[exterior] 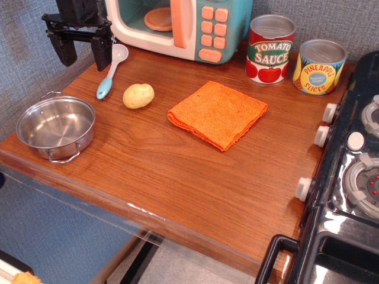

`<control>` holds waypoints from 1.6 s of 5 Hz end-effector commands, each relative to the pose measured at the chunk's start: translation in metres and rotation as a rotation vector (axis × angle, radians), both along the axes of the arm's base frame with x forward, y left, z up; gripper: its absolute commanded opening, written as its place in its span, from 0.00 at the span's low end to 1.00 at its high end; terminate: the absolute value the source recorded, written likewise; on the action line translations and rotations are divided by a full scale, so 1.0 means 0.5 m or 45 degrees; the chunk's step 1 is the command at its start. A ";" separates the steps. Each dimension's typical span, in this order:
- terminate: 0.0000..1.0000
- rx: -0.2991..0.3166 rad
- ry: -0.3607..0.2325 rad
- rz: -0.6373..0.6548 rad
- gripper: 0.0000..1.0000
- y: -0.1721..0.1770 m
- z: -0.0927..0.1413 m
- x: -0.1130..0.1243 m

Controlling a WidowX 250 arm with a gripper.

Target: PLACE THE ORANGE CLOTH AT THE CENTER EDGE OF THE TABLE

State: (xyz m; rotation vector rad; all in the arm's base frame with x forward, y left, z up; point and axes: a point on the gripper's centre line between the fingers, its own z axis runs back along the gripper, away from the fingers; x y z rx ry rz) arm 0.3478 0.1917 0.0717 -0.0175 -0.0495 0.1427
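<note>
Orange cloth [217, 113] lies near "TOMATO SAUCE" can [270, 49].

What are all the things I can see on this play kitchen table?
orange cloth: one, bright orange, folded, lying flat in the middle of the table
table: one, reddish-brown wood
potato: one, yellowish, left of the cloth
spoon: one, white bowl with teal handle, beside the potato
pot: one, shiny steel, empty, near the left edge
toy microwave: one, teal and white with orange buttons, at the back
tomato sauce can: one, red label, at the back
pineapple slices can: one, yellow and blue label, right of the tomato can
stove: one, black with white knobs, far right
gripper: one, black, open, hanging above the back left corner, holding nothing
</note>
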 end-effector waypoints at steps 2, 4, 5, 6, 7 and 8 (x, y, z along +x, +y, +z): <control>0.00 -0.076 -0.055 -0.122 1.00 -0.092 0.032 0.028; 0.00 -0.008 -0.050 -0.289 1.00 -0.294 0.043 0.063; 0.00 0.060 -0.023 -0.362 1.00 -0.386 -0.002 0.072; 0.00 0.143 0.011 -0.303 1.00 -0.405 -0.059 0.090; 0.00 0.169 -0.026 -0.230 1.00 -0.385 -0.088 0.108; 0.00 0.167 -0.026 -0.212 1.00 -0.358 -0.107 0.103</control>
